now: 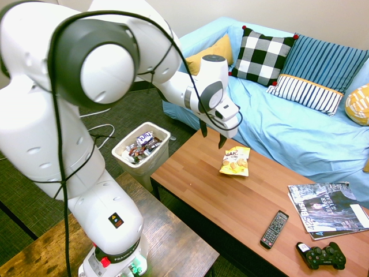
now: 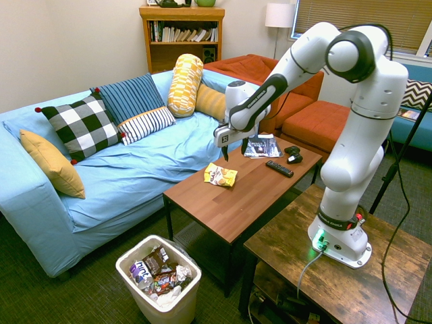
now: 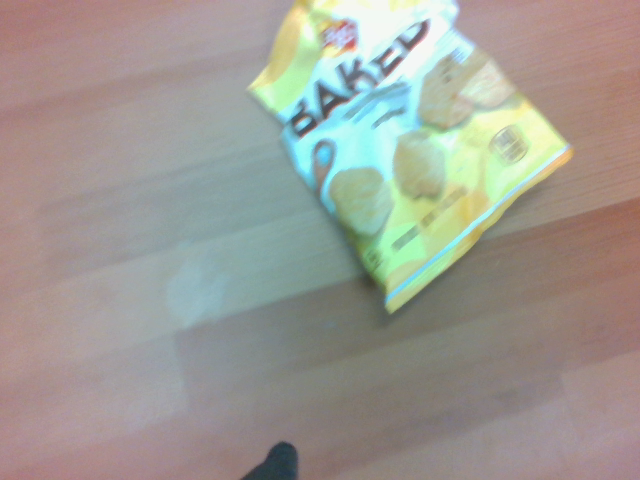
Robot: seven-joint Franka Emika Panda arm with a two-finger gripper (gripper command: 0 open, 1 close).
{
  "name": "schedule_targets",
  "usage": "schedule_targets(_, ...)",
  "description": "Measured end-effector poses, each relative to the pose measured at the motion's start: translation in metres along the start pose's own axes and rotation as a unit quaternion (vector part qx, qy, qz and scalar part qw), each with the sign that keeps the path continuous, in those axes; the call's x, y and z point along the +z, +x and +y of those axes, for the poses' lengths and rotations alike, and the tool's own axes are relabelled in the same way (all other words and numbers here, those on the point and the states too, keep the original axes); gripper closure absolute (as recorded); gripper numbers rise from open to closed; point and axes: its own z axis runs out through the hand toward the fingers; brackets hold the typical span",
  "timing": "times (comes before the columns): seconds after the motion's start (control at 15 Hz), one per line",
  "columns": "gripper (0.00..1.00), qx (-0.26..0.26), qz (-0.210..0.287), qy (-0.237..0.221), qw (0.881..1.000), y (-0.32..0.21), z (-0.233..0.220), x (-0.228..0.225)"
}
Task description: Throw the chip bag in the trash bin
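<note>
I see the jaws spread apart, empty, pointing straight down; gripper (image 1: 212, 134) hangs above the table (image 1: 230, 208), just beside the chip bag (image 1: 235, 160) on the sofa-side edge. Chip bag lies flat on the wood, print up, untouched. Trash bin (image 2: 158, 280) sits on the floor off the table's end, well apart, holding wrappers. Wrist view is blurry; chip bag (image 3: 410, 140) shows there.
</note>
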Motion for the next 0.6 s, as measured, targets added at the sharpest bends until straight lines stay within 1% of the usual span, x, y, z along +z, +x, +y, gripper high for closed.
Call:
schedule_targets(0.13, 0.00, 0.022, -0.004, -0.007, 1.000, 0.020, -0.024, 0.041)
schedule_targets(0.33, 0.00, 0.028, -0.008, -0.016, 0.999, 0.032, -0.062, 0.085)
schedule_targets(0.47, 0.00, 0.039, -0.008, -0.024, 0.999, 0.041, -0.078, 0.109)
schedule_targets(0.6, 0.00, 0.052, -0.011, -0.033, 0.998, 0.050, -0.084, 0.134)
